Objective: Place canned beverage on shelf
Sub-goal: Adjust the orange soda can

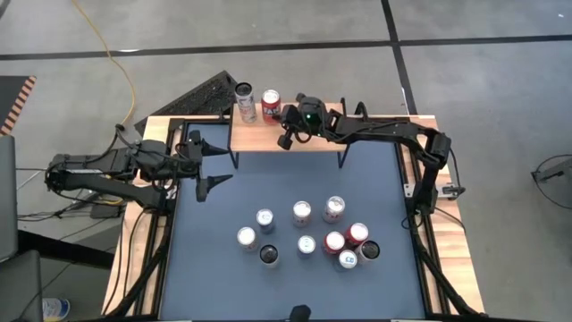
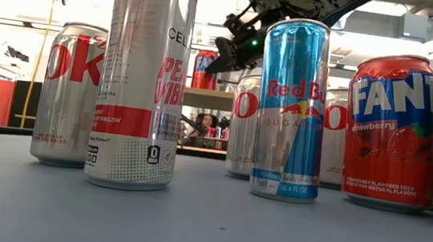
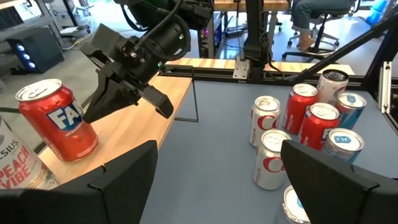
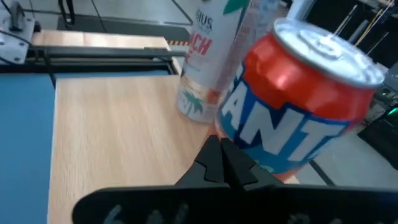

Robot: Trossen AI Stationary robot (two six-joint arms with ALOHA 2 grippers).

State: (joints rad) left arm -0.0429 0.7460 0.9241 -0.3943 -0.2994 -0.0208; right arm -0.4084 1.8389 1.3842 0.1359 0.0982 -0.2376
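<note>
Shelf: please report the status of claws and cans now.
Right claw shut, empty, over shelf beside red Fanta can. Left claw open, empty, at table's left edge. Two cans on shelf; nothing in the way.

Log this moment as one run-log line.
shelf: Fanta can and tall Celsius can standing | right pincer: shut, empty, beside Fanta can | left pincer: open, waiting at table's left

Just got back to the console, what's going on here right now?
Two cans already stand on the light-wood shelf with black legs: a tall white slim can and a red Fanta can. The right claw is shut and empty beside the Fanta. The left claw waits open at the table's left. Ten cans remain on the blue-grey mat.
</note>
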